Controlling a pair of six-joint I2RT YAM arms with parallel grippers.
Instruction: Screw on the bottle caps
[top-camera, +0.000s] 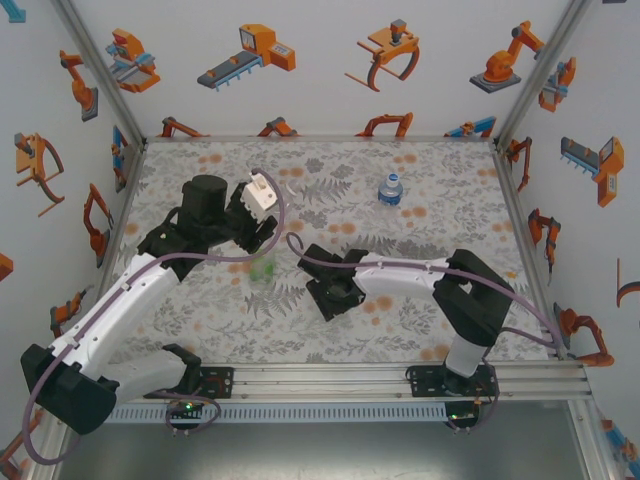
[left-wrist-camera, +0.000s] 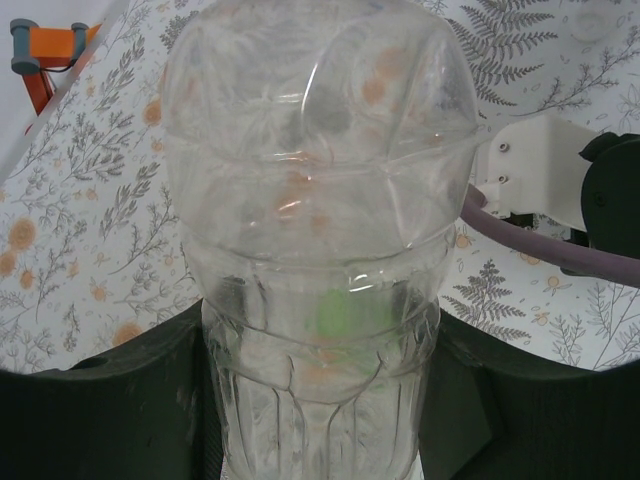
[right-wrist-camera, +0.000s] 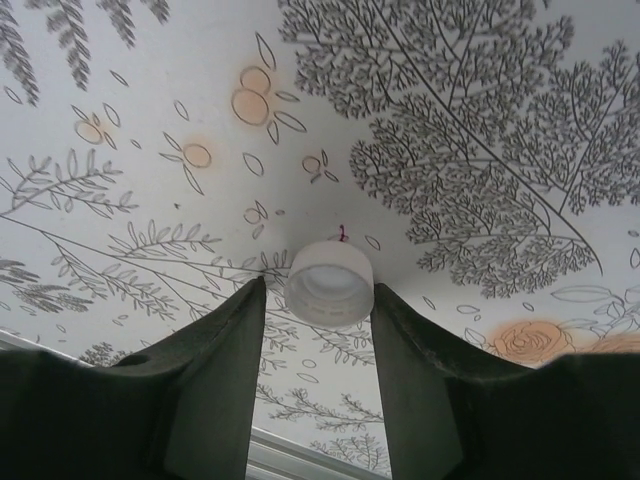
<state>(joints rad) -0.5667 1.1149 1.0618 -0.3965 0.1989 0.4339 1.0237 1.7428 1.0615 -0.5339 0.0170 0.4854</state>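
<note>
Clamping the clear plain bottle (left-wrist-camera: 320, 200) betw. its dark fingers (left-wrist-camera: 120, 400), the left gripper (top-camera: 262, 238) sits over the table, left of centre. Fingers press on both sides of the bottle's lower part in the left wrist view, and a green smudge shows thru the plastic. Top view: green-tinted bottle (top-camera: 263, 267) is on the floral cloth (top-camera: 440, 220), just at that gripper's tip, near side. Blue-label bottle (top-camera: 391, 188) stands upright twd the far edge, right of centre, well apart from both arms. Right gripper (top-camera: 333, 295) is low over the cloth near centre, jaws narrow, w/ a white cap (right-wrist-camera: 330, 283) betw. the tips, open side twd the wrist cam. One finger looks to touch the cap; can't tell if it's actually pinched or just lying on the cloth.
</note>
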